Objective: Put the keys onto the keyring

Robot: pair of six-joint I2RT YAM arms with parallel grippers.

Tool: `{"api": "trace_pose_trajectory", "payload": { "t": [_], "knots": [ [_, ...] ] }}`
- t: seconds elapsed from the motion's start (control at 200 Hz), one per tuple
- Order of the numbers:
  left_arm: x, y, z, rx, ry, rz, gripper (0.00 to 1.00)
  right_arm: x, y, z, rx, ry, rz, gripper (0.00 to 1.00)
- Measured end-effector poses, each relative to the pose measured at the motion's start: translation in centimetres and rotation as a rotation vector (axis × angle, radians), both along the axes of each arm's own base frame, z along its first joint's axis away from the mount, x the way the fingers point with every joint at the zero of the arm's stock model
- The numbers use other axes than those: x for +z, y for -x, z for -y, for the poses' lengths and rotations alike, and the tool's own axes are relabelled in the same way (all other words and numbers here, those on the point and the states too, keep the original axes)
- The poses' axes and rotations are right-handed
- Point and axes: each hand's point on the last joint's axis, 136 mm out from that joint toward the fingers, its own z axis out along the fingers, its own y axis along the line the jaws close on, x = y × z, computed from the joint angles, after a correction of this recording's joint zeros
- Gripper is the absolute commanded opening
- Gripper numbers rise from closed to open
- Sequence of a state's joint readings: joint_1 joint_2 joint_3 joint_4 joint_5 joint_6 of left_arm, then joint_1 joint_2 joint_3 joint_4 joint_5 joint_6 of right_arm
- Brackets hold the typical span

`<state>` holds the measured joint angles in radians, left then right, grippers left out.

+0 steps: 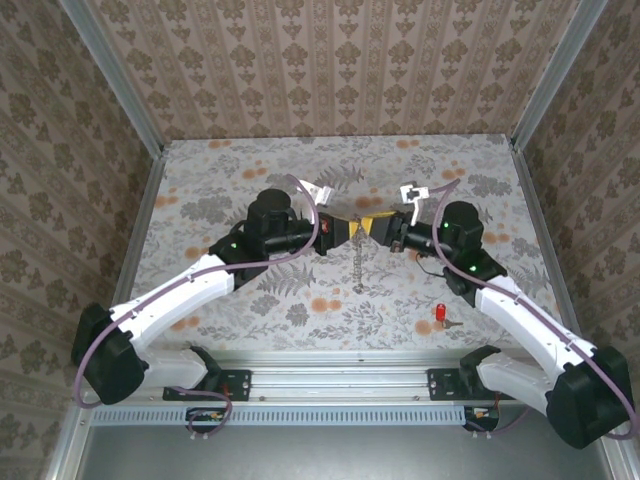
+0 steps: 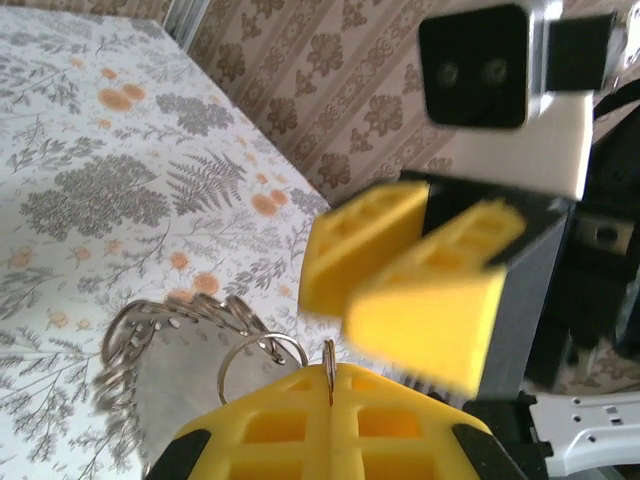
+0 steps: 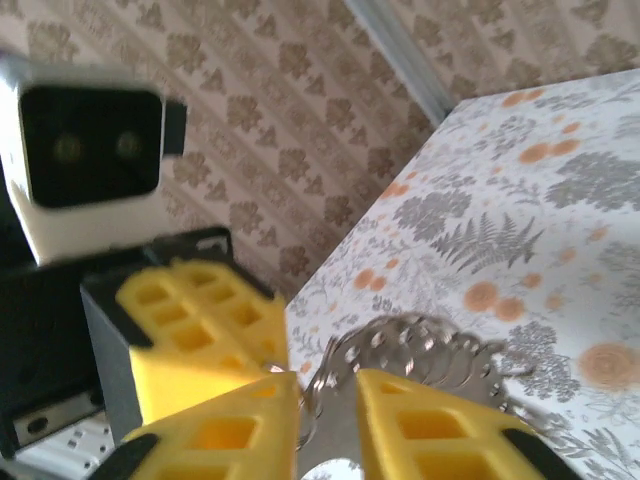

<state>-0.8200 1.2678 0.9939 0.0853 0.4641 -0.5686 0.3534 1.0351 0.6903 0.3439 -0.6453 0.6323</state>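
Over the table [image 1: 250, 160], our left gripper [image 2: 330, 378] is pinched tight on the keyring [image 2: 262, 338], the right gripper [image 3: 328, 390] parted around it. We risk the thin ring slipping from that one narrow pinch and its chain [image 1: 358, 265] dropping. The red key [image 1: 440, 314] lies well apart on the table, unthreaded.

At five o'clock, the tiny red-headed metal key [image 1: 438, 315] is too small to show blade detail; the yellow-fingered right gripper [image 2: 340, 300] is blurred.

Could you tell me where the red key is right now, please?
In the top external view, the red key lies on the table at the front right, just left of the right arm, well apart from the keyring at centre.
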Motion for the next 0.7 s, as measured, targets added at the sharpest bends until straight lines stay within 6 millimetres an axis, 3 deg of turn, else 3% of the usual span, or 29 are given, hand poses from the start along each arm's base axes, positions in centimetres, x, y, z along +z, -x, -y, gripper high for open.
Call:
{"api": "trace_pose_trajectory", "payload": {
  "t": [0.16,0.335,0.7],
  "knots": [
    [-1.1,0.0,-0.6,0.001,-0.092,0.031,0.00,0.9,-1.0,2.7,-0.084,-0.035,-0.011,0.35],
    [-1.5,0.1,-0.8,-0.031,-0.162,0.145,0.00,0.8,-0.4,2.4,-0.046,-0.049,-0.037,0.42],
    [-1.3,0.9,-0.8,-0.108,-0.207,0.474,0.00,0.8,1.3,1.3,0.067,-0.077,-0.077,0.43]
  ]
}}
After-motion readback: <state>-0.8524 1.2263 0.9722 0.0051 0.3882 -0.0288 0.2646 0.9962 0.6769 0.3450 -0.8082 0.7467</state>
